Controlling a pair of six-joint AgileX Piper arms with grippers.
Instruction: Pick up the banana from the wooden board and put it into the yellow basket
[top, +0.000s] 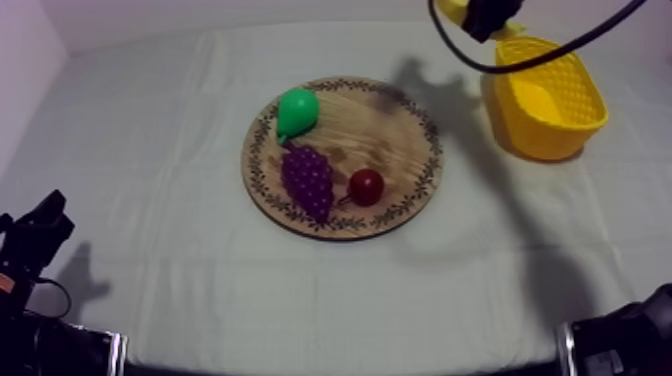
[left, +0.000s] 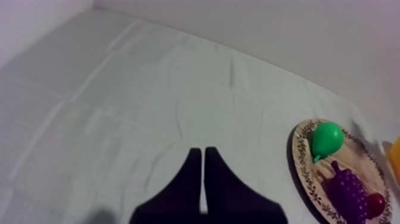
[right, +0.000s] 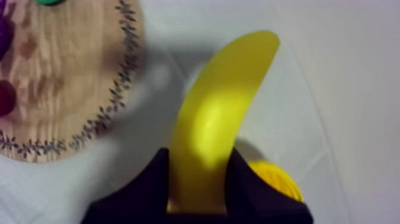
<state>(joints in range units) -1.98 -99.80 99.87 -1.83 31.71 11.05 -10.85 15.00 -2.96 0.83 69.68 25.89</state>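
One wooden board (top: 385, 125) carried three toy fruits: one pear (top: 297, 112), one bunch of grapes (top: 307, 180) and one small red fruit (top: 366, 186). One yellow basket (top: 560, 125) stood right of it. The right gripper (right: 199, 156), high beside the basket's rim, clamped the one banana (right: 217, 113). The left gripper (left: 202, 152) sat low at its side, fingers pressed together on nothing
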